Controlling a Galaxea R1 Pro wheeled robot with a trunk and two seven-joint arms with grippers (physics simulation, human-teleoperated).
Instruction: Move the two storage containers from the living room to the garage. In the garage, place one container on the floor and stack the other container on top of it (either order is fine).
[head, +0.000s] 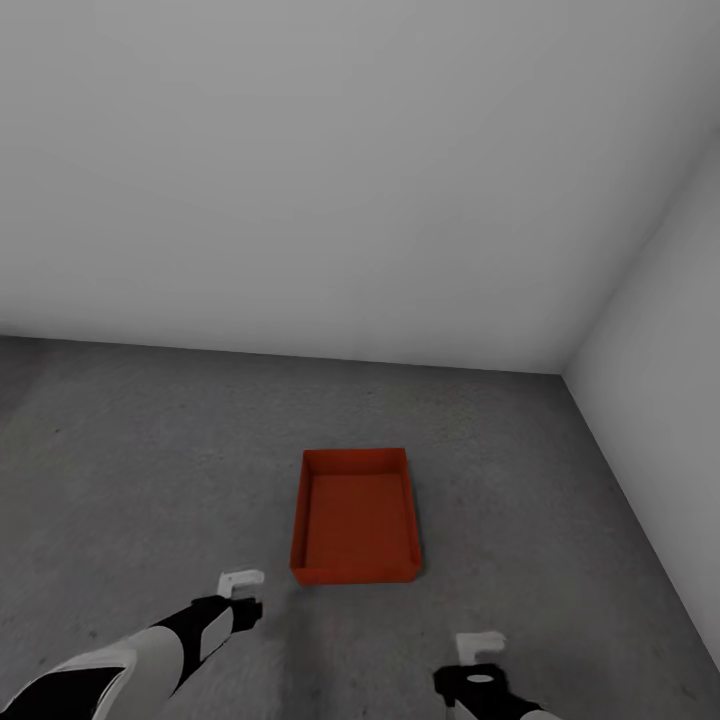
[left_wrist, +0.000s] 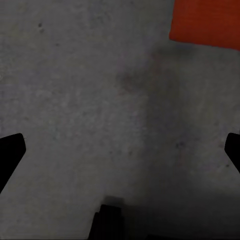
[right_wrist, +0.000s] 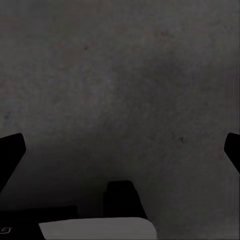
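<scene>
One orange-red open-top storage container (head: 355, 516) rests on the dark grey concrete floor (head: 150, 470) of the garage, its inside empty. A corner of the container (left_wrist: 205, 22) also appears in the left wrist view. My left gripper (head: 240, 588) hangs over the floor just beside the container's near left corner, open and holding nothing, with the left gripper (left_wrist: 122, 150) fingers spread wide over bare concrete. Nearer to me and to the right, my right gripper (head: 478, 648) is apart from the bin; the right gripper (right_wrist: 122, 150) is open and empty above the floor. A second container is out of view.
A plain grey-white back wall (head: 300, 180) stands beyond the container, and a side wall (head: 670, 400) closes in on the right, meeting it at a corner (head: 563, 372). Concrete stretches away on the left.
</scene>
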